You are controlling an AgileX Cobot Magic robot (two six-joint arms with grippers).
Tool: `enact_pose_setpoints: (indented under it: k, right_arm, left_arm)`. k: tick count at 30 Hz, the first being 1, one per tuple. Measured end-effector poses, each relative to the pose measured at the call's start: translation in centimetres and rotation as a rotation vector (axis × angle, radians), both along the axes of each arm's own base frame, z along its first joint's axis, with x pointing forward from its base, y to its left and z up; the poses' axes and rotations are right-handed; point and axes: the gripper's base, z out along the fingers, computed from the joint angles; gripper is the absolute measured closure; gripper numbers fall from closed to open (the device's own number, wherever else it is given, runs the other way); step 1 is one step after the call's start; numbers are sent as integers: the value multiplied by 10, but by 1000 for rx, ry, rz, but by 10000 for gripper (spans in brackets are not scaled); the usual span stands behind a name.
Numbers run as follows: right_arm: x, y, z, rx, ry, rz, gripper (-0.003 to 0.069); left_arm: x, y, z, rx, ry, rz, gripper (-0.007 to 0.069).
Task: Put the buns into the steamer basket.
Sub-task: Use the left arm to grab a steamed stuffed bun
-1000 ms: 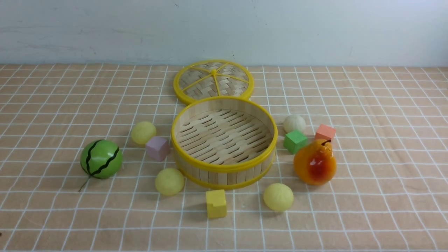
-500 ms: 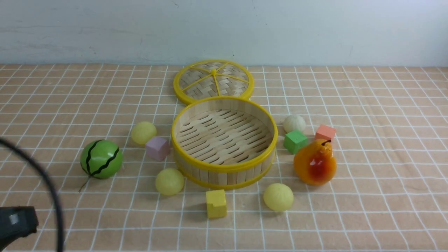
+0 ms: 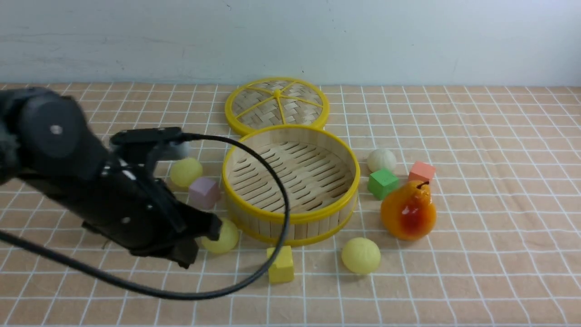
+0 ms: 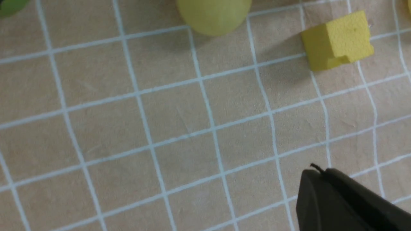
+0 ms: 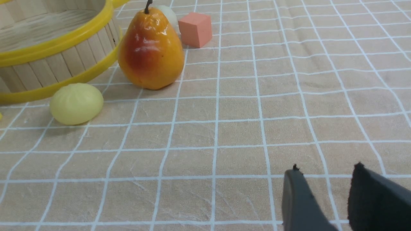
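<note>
The steamer basket (image 3: 290,217) stands empty at mid-table. Four buns lie on the cloth around it: a pale yellow one at the back left (image 3: 186,171), one at the front left (image 3: 227,236) partly behind my left arm, one at the front right (image 3: 361,255), and an off-white one (image 3: 381,160) on the right. My left gripper (image 3: 195,250) is shut and empty, well above the cloth just in front of the front-left bun (image 4: 213,16); its tips (image 4: 316,173) are together. My right gripper (image 5: 327,171) is open and empty, well short of the front-right bun (image 5: 76,103).
A yellow cube (image 3: 280,264) lies in front of the basket and a lilac cube (image 3: 204,191) to its left. A pear (image 3: 408,211), a green cube (image 3: 382,182) and a pink cube (image 3: 421,171) lie on the right. The woven lid (image 3: 277,105) lies behind.
My left arm has come in from the lower left and moved to the front-left bun. It now hides the watermelon ball. Nothing on the table has moved.
</note>
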Motion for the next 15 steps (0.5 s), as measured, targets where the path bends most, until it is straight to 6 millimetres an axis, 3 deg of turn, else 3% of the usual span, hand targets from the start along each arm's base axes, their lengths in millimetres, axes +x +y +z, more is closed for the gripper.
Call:
enact_pose_setpoints:
  k: [7,12,15]
  right_arm:
    - [0,0,0,0,0,0,420]
    - [0,0,0,0,0,0,420]
    - [0,0,0,0,0,0,420]
  left_arm:
    - [42,-18,-14,106,-21,-12,632]
    - [61,-27,-33,131,-21,-60,531]
    - [71,-30,-43,137,-54,-76,412]
